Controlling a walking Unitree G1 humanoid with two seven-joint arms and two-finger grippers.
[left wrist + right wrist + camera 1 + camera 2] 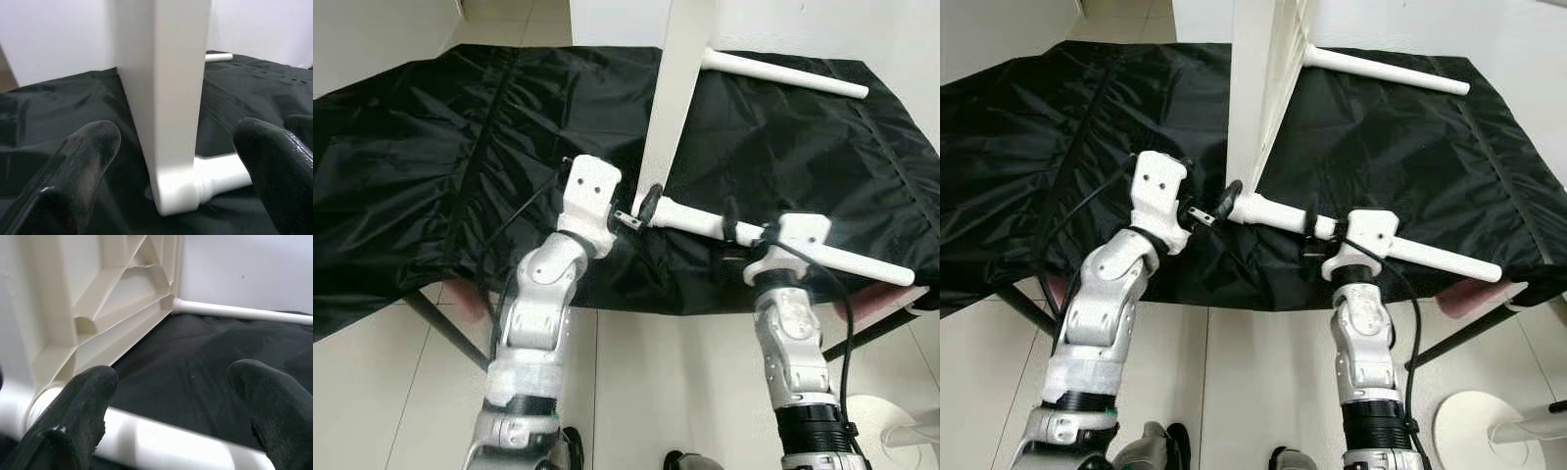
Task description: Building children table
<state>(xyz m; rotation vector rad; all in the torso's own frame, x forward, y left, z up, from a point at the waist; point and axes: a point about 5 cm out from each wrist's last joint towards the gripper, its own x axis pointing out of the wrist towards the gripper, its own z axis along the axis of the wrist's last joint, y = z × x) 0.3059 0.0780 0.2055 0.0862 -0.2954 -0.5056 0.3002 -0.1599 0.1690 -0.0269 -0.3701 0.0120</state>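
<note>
The counter point(431, 147) is covered by a plain, creased black cloth point(803, 166), and the floor point(382, 382) is tiled in pale off-white with thin grey joints. The tabletop panel point(677, 69) and both table legs point(783, 240) point(783, 73) are recorded as plain white, the panel's ribbed underside point(117, 308) appearing cream. Both arms point(533, 323) point(793, 343) are finished in silver-white with black cabling, and the fingers point(88, 161) point(83, 401) are matt black.
</note>
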